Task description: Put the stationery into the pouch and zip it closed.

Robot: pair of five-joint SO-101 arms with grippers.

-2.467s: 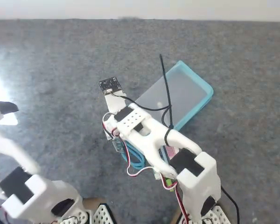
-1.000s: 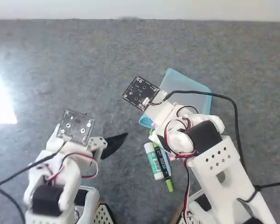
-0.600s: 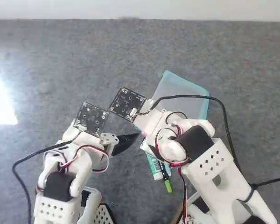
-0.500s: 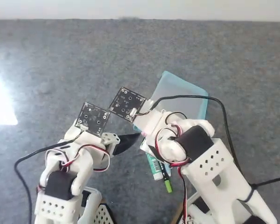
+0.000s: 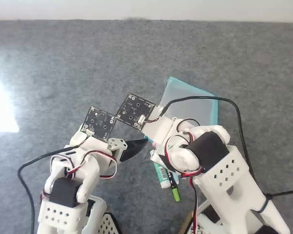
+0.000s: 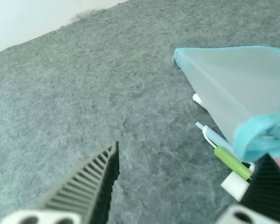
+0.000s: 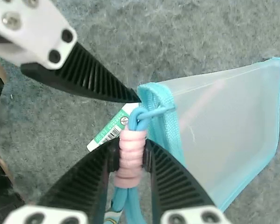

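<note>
Your right gripper [image 7: 130,158] pinches the pink pull [image 7: 130,143] of the pouch [image 7: 224,121]. Your left gripper [image 6: 190,156] gapes wide beside it. Pens [image 6: 226,156] and glue stick [image 5: 161,175] lie on the table by the pouch.

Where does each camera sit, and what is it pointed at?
High view: fixed above the table, looking down on left arm, right arm and pouch.
Left wrist view: on the left arm, past its open left gripper toward the pouch.
Right wrist view: on the right arm, at the right gripper shut on the pink pull.
All three share the pouch.
</note>
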